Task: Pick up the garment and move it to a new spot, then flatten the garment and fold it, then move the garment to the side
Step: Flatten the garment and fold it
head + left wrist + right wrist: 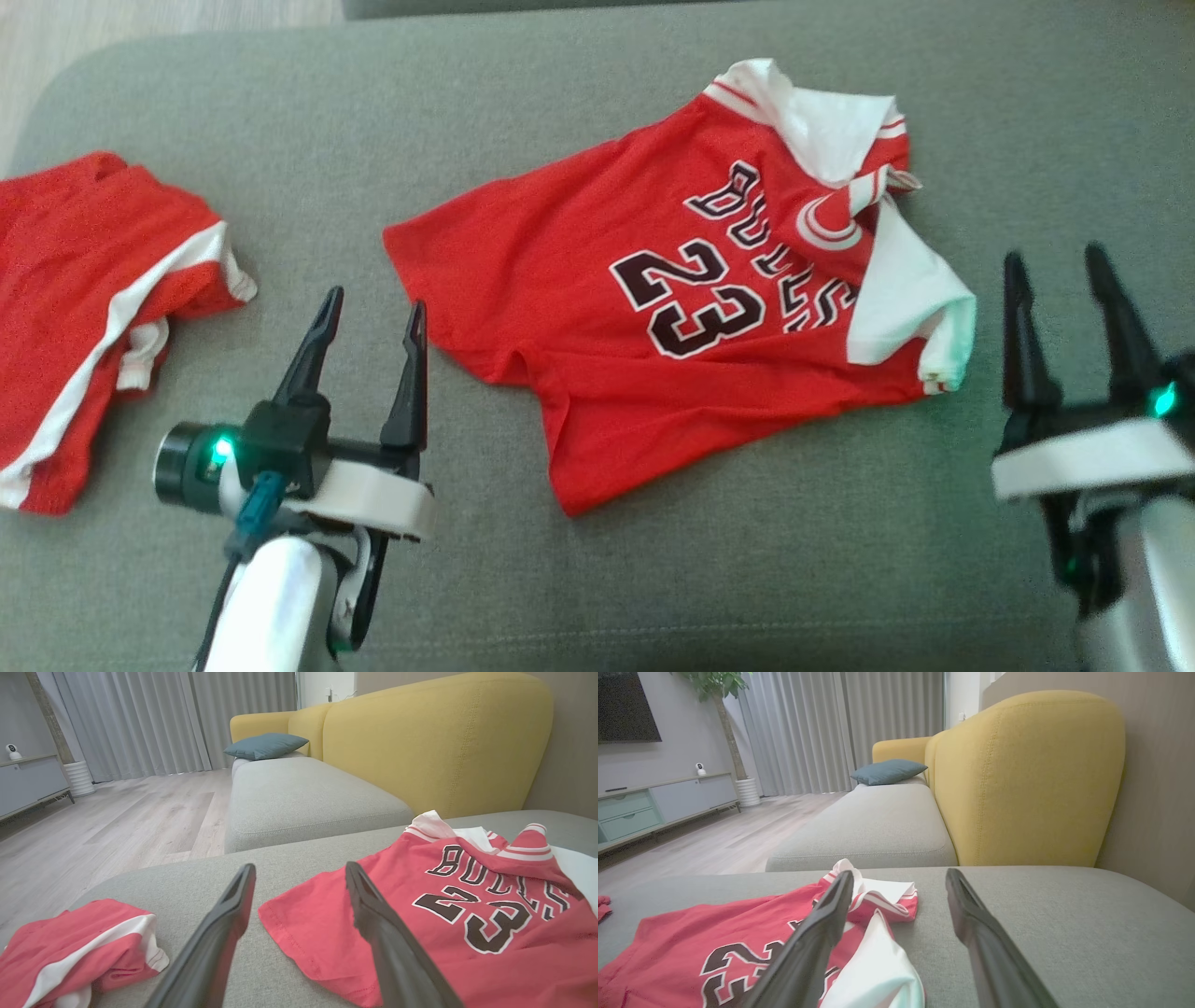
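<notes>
Supporting surface: grey cushion [653,579] is carrying red jersey [672,308] mid-seat.
Room: yellow sofa back [434,742], wood floor [117,812] & curtains [140,718] are showing behind.
L gripper [376,299]: hovering w/ fingers spread, empty, just left of jersey hem.
R gripper [1053,252]: hovering w/ fingers spread, empty, just right of jersey.

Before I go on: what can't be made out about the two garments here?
- Head view: the second red garment runs off the left edge; its type is unclear.
- Head view: the jersey has lettering partly covered by its folded white sleeve.
- Right wrist view: a finger of the right gripper hides part of the number.
</notes>
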You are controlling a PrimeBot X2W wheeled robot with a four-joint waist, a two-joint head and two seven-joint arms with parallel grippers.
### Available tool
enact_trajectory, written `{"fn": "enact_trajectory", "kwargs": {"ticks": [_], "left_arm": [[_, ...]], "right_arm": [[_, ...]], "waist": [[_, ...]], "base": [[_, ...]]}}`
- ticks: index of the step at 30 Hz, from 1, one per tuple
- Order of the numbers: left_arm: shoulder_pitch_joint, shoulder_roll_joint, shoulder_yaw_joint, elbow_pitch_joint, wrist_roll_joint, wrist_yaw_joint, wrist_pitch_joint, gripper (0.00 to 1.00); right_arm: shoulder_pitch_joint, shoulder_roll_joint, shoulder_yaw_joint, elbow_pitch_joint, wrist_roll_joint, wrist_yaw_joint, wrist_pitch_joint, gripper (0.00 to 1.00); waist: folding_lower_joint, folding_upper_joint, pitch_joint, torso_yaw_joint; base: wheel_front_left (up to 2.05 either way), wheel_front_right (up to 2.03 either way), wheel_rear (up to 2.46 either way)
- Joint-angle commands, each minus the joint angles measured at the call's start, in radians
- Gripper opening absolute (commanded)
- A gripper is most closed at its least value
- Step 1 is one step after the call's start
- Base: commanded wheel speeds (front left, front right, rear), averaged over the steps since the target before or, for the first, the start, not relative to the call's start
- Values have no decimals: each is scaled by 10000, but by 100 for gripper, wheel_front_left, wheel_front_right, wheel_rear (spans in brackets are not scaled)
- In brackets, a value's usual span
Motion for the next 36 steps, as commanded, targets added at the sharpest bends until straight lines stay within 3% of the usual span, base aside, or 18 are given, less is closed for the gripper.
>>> {"fn": "enact_trajectory", "kwargs": {"ticks": [1,7,15,28,36], "left_arm": [[-152,193,409,-310,-58,59,-51,100],[162,244,414,-310,-85,123,-51,100],[290,257,379,-318,-129,190,-51,100],[116,261,251,-276,-155,195,-51,100],[-285,174,85,-383,-82,192,-51,100]], "right_arm": [[165,93,40,-742,-173,39,139,100],[1474,850,29,-2286,-582,39,842,100],[1974,1140,57,-3081,-729,39,1309,100],[1970,1133,65,-3053,-727,39,1571,100],[1422,876,395,-2290,-720,39,3294,100]], "waist": [[0,-1,-173,-96],[0,-1,-423,-184],[0,-1,-449,-237],[0,-1,-312,-216],[0,-1,260,-73]], "base": [[0,0,0],[0,0,0],[0,0,0],[0,0,0],[0,0,0]]}}
